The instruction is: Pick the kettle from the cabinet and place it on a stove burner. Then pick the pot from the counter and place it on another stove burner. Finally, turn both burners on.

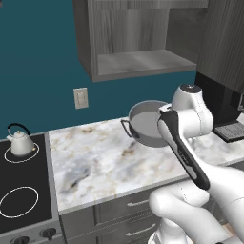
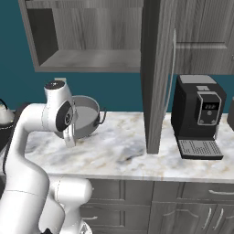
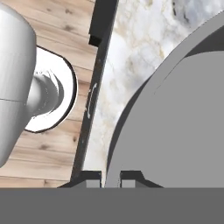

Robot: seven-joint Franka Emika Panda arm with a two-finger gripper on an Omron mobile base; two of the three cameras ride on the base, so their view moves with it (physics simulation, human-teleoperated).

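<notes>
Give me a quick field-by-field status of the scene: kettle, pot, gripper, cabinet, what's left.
kettle: kettle stands upright inside a white burner ring at the back of the cooktop
pot: pot tilted, apparently lifted off the counter
gripper: gripper shut on the pot's rim, per the hand view
cabinet: cabinet shelf niche open
other: coffee machine on the counter at the right
remaining: pot not yet on a burner; the front ring is free
</notes>
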